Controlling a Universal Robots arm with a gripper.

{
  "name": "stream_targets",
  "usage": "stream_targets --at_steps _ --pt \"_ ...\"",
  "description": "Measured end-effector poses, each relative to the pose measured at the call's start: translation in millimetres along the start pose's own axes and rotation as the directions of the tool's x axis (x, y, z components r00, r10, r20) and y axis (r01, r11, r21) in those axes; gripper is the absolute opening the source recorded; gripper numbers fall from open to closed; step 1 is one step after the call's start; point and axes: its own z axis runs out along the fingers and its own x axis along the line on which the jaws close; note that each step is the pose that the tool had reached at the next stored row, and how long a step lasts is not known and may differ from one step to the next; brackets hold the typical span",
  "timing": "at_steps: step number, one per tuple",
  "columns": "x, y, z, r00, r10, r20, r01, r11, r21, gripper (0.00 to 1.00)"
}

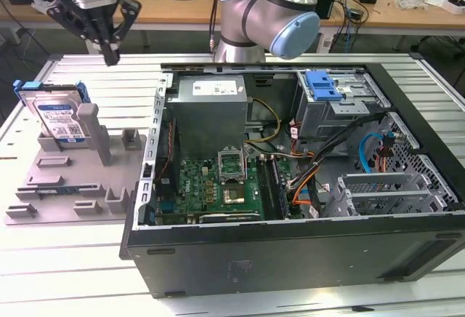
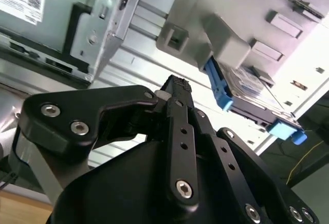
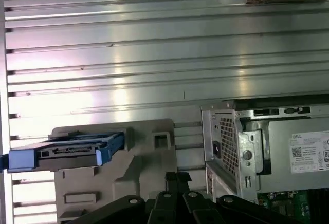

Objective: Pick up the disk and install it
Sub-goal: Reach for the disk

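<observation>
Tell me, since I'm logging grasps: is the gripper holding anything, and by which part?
Nothing is held. The gripper, fingers together, hangs in the air above the disk, which stands propped in the grey holder, untouched.

The disk is a flat silver hard drive with a white-and-blue label on its face, framed by a blue plastic bracket. It stands on edge, leaning back, in a slot at the far end of a grey holder on the bench, at the exterior view's left. In the first wrist view the disk is seen edge-on, and in the second wrist view the disk shows its labelled face.
</observation>
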Motion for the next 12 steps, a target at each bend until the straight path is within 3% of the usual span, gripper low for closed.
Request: stream_targets --at_steps 7,12 --pt "38.6 7.5 0.4 1.0000 0.000 0.0000 0.000 1.0000 0.0001 0.11" --pt "74.6 13.6 1.0 1.0000 0.000 0.0000 0.000 1.0000 0.0000 0.11"
